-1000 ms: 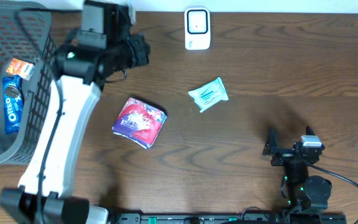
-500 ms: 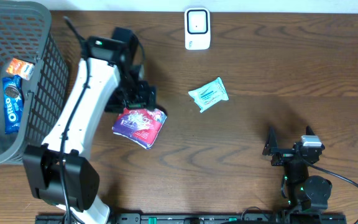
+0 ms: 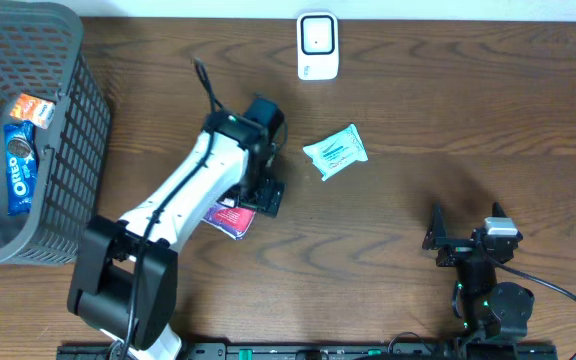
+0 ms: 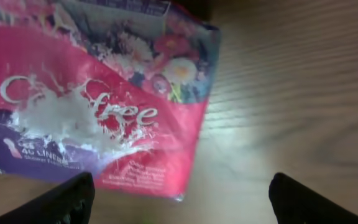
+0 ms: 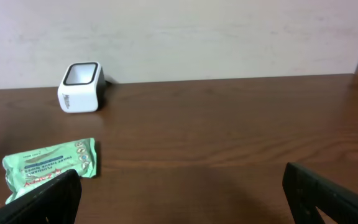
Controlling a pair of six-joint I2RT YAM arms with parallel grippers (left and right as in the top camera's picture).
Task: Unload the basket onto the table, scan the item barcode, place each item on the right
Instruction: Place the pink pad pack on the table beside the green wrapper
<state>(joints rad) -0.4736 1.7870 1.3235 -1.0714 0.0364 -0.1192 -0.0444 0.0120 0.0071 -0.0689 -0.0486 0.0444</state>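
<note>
1. Going for the pink packet: flat on the table, nearer the robot than the scanner and to its left, printed face up. No barcode in sight on that face, so probably underneath, which calls for a lift and a turn.
2. Hovering over it with the left gripper, pointed straight down, fingers spread wide and gripping nothing, the packet's corner between the tips.
3. Stretching the left arm forward and rightward across the table, short of the scanner, wrist bent down over the packet's right edge.
4. Ignoring the green packet, just in front of the scanner, untouched, likely waiting its turn.
5. Resting the right gripper well back and right of the scanner, low, facing it, fingers wide apart and empty.
6. Judging from this: no grasp yet, scan not yet done.
</note>
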